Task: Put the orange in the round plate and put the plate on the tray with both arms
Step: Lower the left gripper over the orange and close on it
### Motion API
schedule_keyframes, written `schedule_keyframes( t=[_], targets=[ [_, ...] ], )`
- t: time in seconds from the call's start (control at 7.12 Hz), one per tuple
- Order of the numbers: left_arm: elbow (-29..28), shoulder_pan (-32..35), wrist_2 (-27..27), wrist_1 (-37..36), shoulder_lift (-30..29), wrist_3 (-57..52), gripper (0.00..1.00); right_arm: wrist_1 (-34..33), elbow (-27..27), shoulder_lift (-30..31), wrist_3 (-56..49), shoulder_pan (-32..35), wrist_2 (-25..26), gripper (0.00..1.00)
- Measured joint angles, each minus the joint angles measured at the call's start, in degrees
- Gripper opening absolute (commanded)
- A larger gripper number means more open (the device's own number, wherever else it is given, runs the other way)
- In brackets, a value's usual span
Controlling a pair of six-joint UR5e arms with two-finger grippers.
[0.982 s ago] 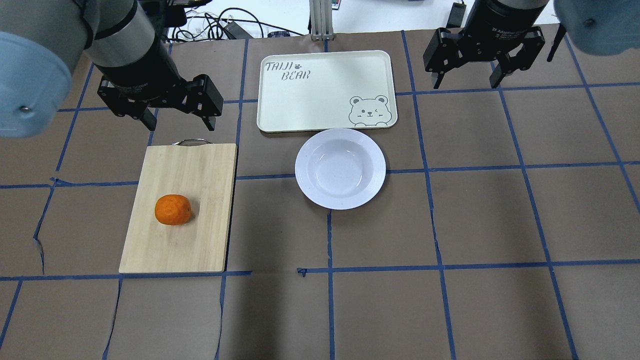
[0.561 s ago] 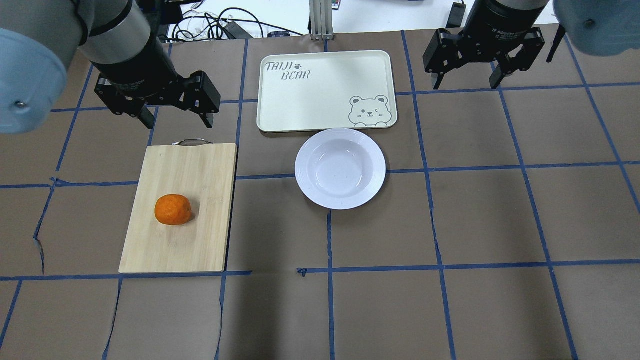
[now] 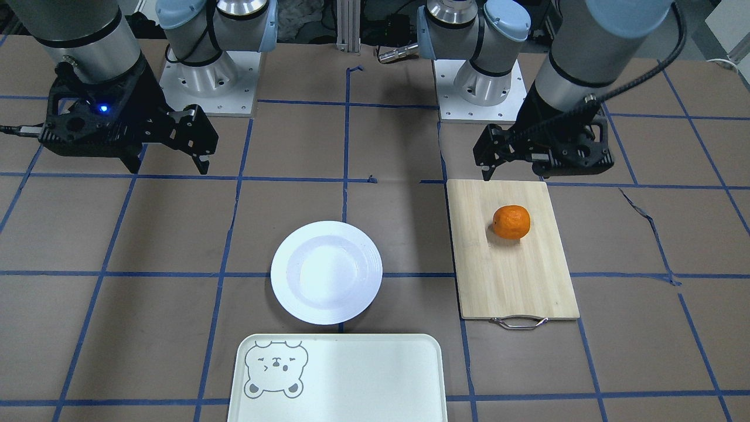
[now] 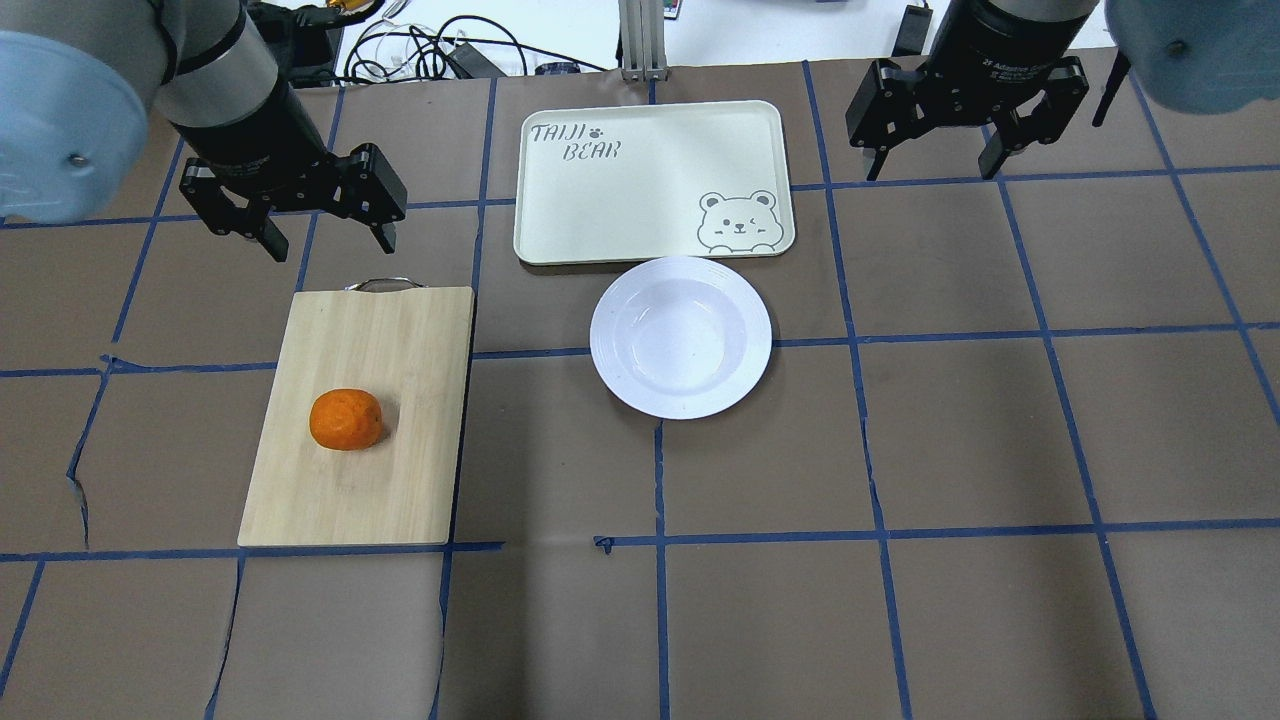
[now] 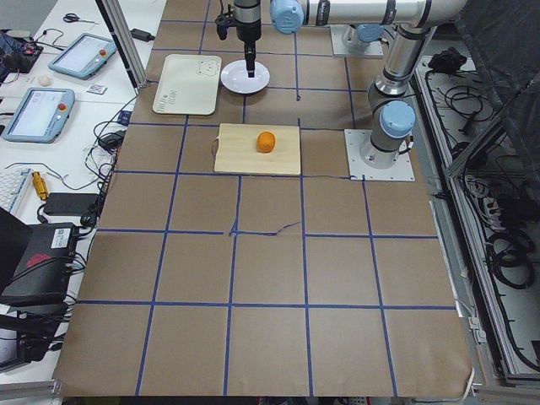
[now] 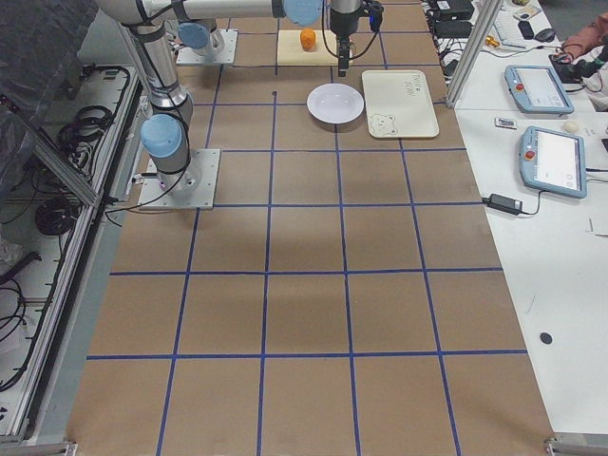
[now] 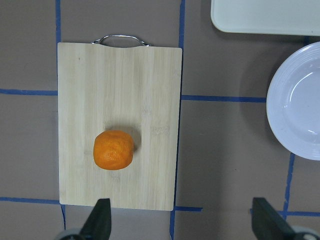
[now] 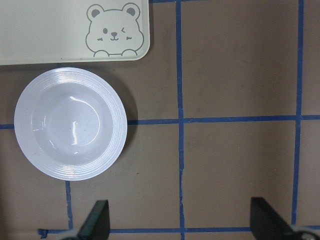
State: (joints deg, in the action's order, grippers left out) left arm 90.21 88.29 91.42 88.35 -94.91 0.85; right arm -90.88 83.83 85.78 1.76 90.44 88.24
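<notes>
Now the left tool (image 4: 328,246), jaws apart, is drifting toward 9 o'clock; the right tool (image 4: 931,170) is staying likewise spread. The tray (image 4: 650,205) is showing "TAIJI BEAR".

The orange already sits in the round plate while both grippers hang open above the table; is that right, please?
Not quite. The overhead exterior view shows the orange lying on the bamboo cutting board, apart from the empty round plate. The left gripper and right gripper do hang open above the table.

"TAIJI BEAR" printed on the tray (image 4: 650,180)
</notes>
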Motion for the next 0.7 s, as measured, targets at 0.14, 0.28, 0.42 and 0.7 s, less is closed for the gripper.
schedule_keyframes(
  t=[0.14,0.28,0.42,0.7],
  targets=[
    [1.72,-0.61,0.82,-1.2,-2.42,-1.38,1.0,0.0,-0.04,0.0,0.0,0.0,0.0,1.0],
    [4.33,-1.92,2.66,-2.87,-4.35,-2.59,1.0,0.0,-0.04,0.0,0.0,0.0,0.0,1.0],
    [7.15,-3.56,4.41,-4.71,-5.62,-3.89,1.0,0.0,-0.02,0.0,-0.02,0.0,0.0,1.0],
    [12.09,-5.87,5.59,-9.13,-7.39,-5.46,1.0,0.0,0.01,0.0,-0.06,0.0,0.0,1.0]
  ],
)
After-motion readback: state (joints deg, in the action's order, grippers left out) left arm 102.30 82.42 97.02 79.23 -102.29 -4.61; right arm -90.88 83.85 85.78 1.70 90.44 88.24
